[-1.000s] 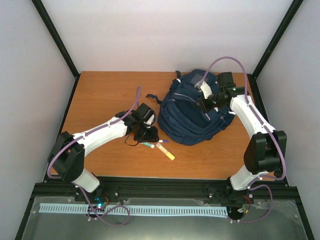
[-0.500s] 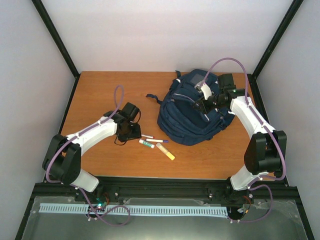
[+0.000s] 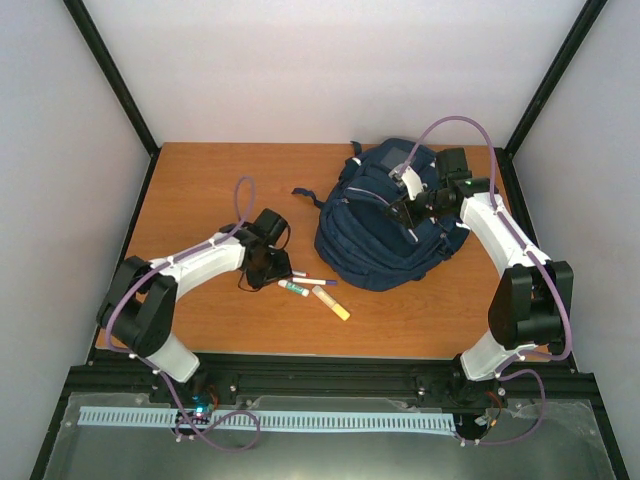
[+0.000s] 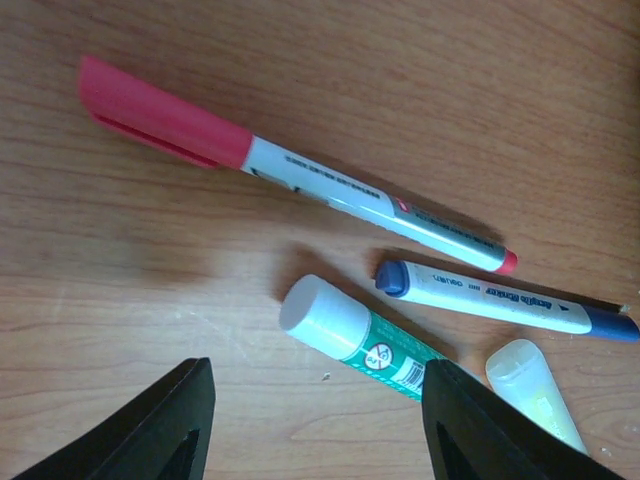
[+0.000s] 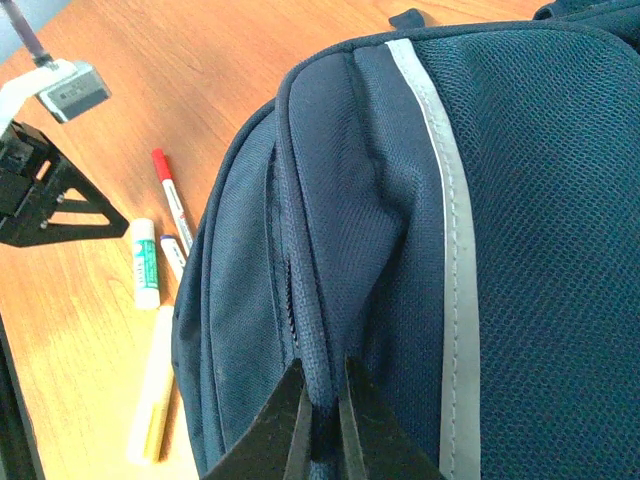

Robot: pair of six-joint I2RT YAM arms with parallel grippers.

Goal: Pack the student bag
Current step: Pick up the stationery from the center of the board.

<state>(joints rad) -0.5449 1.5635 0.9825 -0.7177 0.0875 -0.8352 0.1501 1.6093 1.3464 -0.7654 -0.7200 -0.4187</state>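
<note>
The student bag [image 3: 380,235], a navy backpack with pale stripes, lies at the back right of the table. My right gripper [image 5: 322,385] is shut on a fold of its fabric [image 5: 330,300] beside a zip, at the bag's upper side [image 3: 405,210]. My left gripper [image 4: 315,405] hangs open just above the table, with the white-capped end of a green glue stick [image 4: 355,335] lying ahead of its fingers. A red-capped pen [image 4: 290,165], a blue-tipped marker [image 4: 500,298] and a pale yellow stick [image 4: 530,385] lie beside it.
The writing things lie in a small cluster [image 3: 312,292] on the wooden table [image 3: 200,190], left of the bag's front. A dark strap [image 3: 305,195] trails from the bag toward the table's middle. Black frame posts stand at the back corners.
My left arm pulled back to the left, away from the pens, then came part way back toward them, and its jaws opened wider. The right gripper and the bag have not moved.
</note>
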